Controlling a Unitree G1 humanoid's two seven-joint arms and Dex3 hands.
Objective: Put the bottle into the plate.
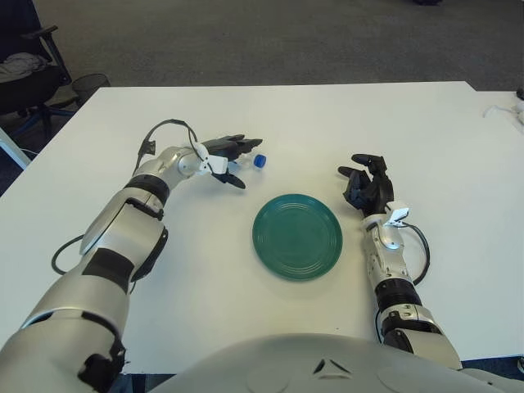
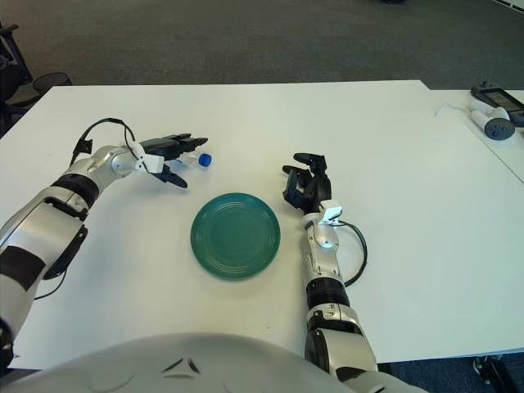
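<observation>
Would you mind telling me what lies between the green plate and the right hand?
Nothing: only bare white table separates the green plate from the right hand, shown in both eye views.

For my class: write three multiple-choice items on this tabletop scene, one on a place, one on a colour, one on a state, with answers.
1. Where is the plate?
A. between the two hands
B. left of the left hand
C. on the floor

2. What colour is the bottle cap?
A. red
B. blue
C. yellow

3. Where is the bottle now?
A. on the plate
B. in the right hand
C. beside the left hand

Answers: 1 A, the plate lies centrally between them. 2 B, the cap shows blue. 3 C, the left fingers are open beside it.
</observation>
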